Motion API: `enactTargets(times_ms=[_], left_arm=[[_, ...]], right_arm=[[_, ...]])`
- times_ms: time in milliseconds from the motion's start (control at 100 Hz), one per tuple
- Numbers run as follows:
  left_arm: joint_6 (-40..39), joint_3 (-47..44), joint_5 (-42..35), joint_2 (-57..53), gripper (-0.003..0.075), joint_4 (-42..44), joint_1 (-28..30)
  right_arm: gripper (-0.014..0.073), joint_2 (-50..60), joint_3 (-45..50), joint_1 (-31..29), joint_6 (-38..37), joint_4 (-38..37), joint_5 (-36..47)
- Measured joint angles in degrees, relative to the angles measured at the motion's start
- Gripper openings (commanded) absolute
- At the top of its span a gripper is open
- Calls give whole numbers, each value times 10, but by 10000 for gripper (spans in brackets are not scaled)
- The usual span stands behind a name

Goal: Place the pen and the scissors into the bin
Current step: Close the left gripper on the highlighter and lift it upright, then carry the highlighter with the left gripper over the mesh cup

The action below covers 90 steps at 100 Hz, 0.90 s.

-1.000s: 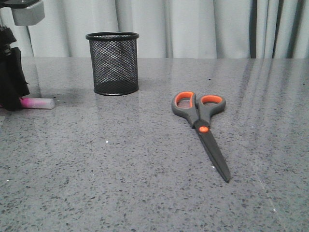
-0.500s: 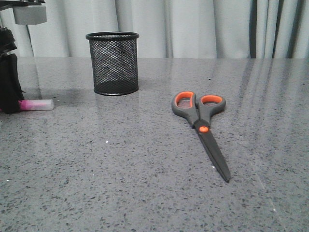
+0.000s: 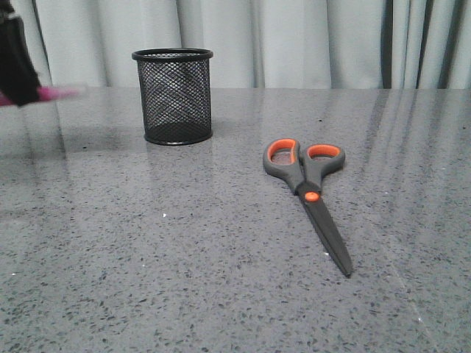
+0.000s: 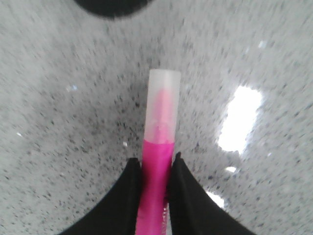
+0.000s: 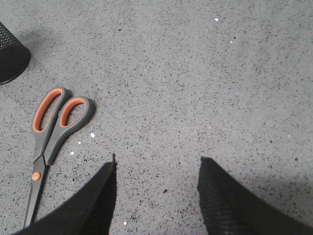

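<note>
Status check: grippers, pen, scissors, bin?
Left gripper shut on pen, lifted. Right gripper open, empty. Scissors flat on table. Bin upright, unobstructed.

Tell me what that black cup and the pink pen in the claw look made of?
The black cylindrical mesh cup: likely painted metal wire, its see-through lattice showing. The magenta pen with frosted cap: apparently glossy plastic, its cap translucent.

We see the left gripper (image 3: 16,70) has gone up off the table at the far left edge of the front view, taking the pen (image 3: 57,93) with it. The pen was lying on the tabletop before; now it's airborne and motion-blurred, level with the bin's upper half. In the left wrist view it's pinched between both fingers (image 4: 124,196), cap pointing out.
</note>
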<state>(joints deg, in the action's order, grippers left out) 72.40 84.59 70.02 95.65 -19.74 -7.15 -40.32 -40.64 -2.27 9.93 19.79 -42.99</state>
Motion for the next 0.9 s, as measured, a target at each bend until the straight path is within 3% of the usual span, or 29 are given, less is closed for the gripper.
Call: enactTargets(times_ms=[270,560,900], left_arm=[[-1,26,5,-61,-11,-120,0],[1,27,-39,-76,-22,-353,0],[122,-11,-93,-38,-22,-582,0]], right_arm=[[342,0,0,0,0,0,0],[342,0,0,0,0,3,0],[342,0,0,0,0,3,-2]])
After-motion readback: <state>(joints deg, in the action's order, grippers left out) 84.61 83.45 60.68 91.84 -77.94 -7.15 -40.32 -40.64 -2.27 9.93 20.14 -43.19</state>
